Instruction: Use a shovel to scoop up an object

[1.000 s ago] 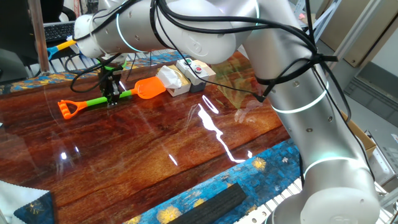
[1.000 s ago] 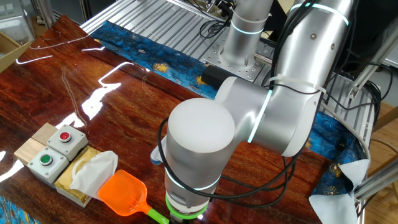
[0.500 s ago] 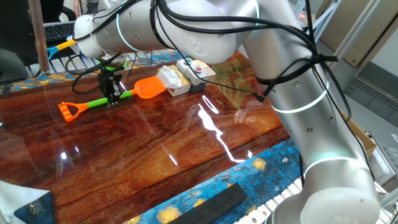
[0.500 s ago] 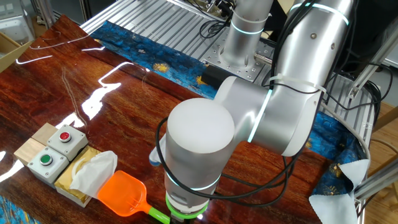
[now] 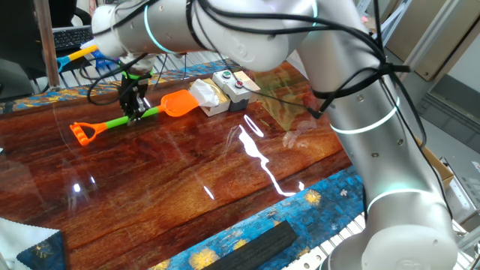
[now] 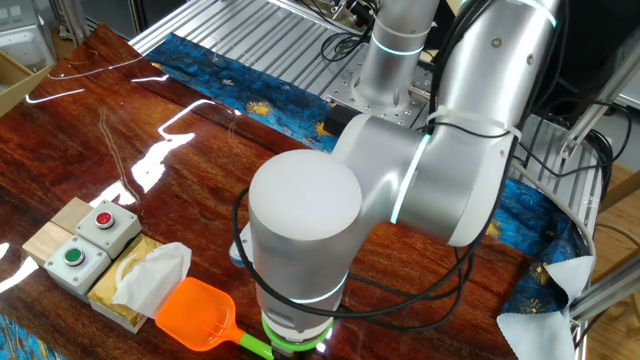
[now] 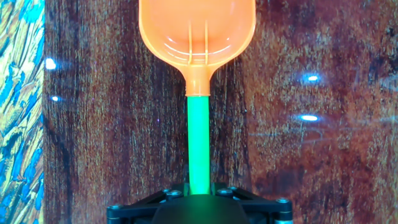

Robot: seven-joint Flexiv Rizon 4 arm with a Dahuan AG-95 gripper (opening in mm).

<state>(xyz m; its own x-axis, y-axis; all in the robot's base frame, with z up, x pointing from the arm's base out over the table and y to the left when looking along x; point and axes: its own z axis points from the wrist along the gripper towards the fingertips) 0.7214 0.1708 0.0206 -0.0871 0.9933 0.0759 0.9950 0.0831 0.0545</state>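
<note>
Glossy dark-red wooden counter (image 5: pixel 225 172), w/ a blue patterned cloth (image 5: pixel 247 232) along its near edge, is seen carrying everything. A small plastic toy shovel w/ orange blade, lime-green shaft & orange D-shaped handle (image 5: pixel 124 118) is gripped partway along the green shaft by the hand (image 5: pixel 135 112), which is closed on it from above; the fingers are dark and small in one fixed view, so the contact is read from the hand view, where the shaft (image 7: pixel 198 143) is seen running straight out from the hand base to the blade (image 7: pixel 198 31). The D-handle (image 5: pixel 84 132) lies low near the counter at the far-left end; whether it touches cannot be told. The blade (image 5: pixel 178 103) is pointed toward a small tan box w/ crumpled white tissue sticking out (image 5: pixel 206 96), and is shown just beside it in the other fixed view, blade (image 6: pixel 196 314) close to the tissue (image 6: pixel 152 276); touching or not cannot be told. A grey box w/ red & green buttons (image 6: pixel 88 240) is set directly behind the tan box, against it.
</note>
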